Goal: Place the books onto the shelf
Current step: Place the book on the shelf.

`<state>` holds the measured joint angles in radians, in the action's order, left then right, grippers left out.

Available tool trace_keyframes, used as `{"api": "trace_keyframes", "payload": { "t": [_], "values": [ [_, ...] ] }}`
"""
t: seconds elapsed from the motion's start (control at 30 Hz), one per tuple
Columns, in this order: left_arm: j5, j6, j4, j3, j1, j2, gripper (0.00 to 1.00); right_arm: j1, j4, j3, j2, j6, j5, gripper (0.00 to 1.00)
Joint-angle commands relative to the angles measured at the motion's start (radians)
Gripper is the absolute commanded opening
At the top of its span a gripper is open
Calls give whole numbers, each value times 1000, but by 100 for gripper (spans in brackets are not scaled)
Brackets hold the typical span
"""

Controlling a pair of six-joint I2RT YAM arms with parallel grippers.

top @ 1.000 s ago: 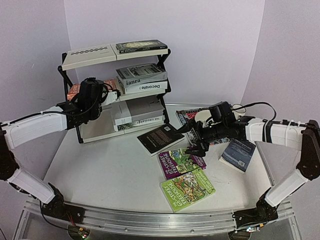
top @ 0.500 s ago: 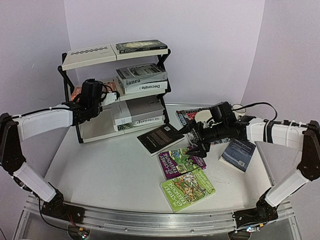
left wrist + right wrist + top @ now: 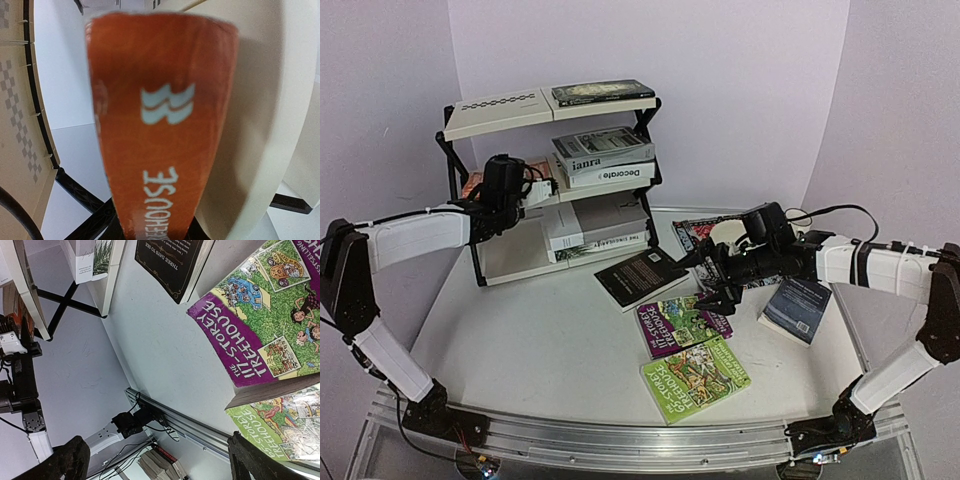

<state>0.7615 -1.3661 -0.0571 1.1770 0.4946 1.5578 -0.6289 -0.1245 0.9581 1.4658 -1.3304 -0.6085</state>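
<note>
A: Left elbow has swung inward, and from above the left gripper (image 3: 506, 188) sits nearer the shelf (image 3: 495, 112), at its middle tier, clamped on an orange paperback (image 3: 468, 185). Right arm hasn't shifted.

B: Left wrist?

A: Orange spine fills the view, shelf boards either side. Thin and bendy, I'd judge; a grip near the spine keeps it stiff.

B: Right wrist?

A: The right gripper (image 3: 159, 440) gapes empty above the purple paperback (image 3: 260, 325), flat on the table (image 3: 165, 340) beside the green paperback (image 3: 280, 425). Light, glossy, likely slippery; take it by a free edge.
</note>
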Motion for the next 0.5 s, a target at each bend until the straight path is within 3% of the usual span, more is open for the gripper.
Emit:
{"api": "trace_keyframes", "payload": {
  "t": [0.0, 0.13, 0.37, 0.47],
  "values": [
    [-9, 2, -73, 67, -4, 4, 2, 5, 33, 28, -34, 19, 3, 96],
    [-21, 11, -67, 63, -4, -5, 10, 5, 37, 28, -35, 19, 3, 96],
    [5, 46, 31, 67, -2, -31, 45, 5, 38, 33, -23, 21, 2, 96],
    [13, 76, 88, 80, 5, -43, 51, 5, 39, 37, -16, 22, 1, 96]
  ]
}}
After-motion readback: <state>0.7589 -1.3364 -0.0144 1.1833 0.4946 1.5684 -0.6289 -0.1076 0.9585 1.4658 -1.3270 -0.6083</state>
